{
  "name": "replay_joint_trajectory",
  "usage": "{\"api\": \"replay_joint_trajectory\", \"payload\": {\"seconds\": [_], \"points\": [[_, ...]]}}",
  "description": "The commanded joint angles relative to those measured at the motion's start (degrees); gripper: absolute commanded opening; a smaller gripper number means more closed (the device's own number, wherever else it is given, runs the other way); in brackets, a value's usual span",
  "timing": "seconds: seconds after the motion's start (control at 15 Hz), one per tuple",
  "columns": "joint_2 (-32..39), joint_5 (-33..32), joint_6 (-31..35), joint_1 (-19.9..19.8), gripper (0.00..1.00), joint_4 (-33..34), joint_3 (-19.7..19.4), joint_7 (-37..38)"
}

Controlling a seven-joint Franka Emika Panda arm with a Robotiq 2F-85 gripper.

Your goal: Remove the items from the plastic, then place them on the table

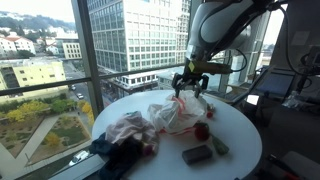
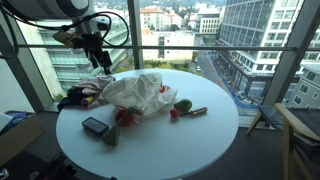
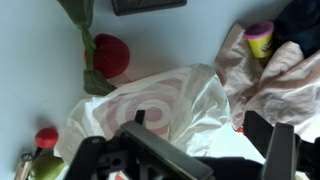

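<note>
Wrist view puts my gripper [image 3: 205,150] nearest, its dark fingers [image 3: 282,148] spread wide with nothing between them, hanging well above the plastic bag [image 3: 165,105]. That white bag with its red ring print lies crumpled, its long axis running roughly from lower left to upper right in this view. Its mouth I cannot make out, and whatever is inside is hidden by the folds. Beside the bag's lower left edge sit a small red ball [image 3: 46,137] and a green piece [image 3: 48,166], the latter cut off by the frame. Farther out lies a red toy [image 3: 111,54] partly under a green strip, then a dark flat object [image 3: 148,6] clipped at the top edge. To the upper right a beige cloth [image 3: 268,85] bunches against the bag, with a small yellow tub with a purple lid [image 3: 259,40] beyond it.

In both exterior views the bag [image 1: 175,113] [image 2: 135,93] rests on the round white table [image 1: 240,135] [image 2: 190,150], toward the window side. My arm [image 1: 215,30] reaches down over it, wrist pointing straight down, the gripper [image 1: 190,88] [image 2: 102,62] open above the bag's far edge. A dark cloth heap [image 1: 115,155] at the table rim is hard to read.
</note>
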Motion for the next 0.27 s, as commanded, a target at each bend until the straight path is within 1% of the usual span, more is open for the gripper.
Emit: {"api": "replay_joint_trajectory", "payload": {"seconds": [0.0,0.2], "points": [[-1.0,-0.3,-1.4,-2.4,1.0,-0.3,2.1,0.6],[-2.4,-1.4,-2.4,-3.2,1.0,-1.2,2.8,2.3]]}}
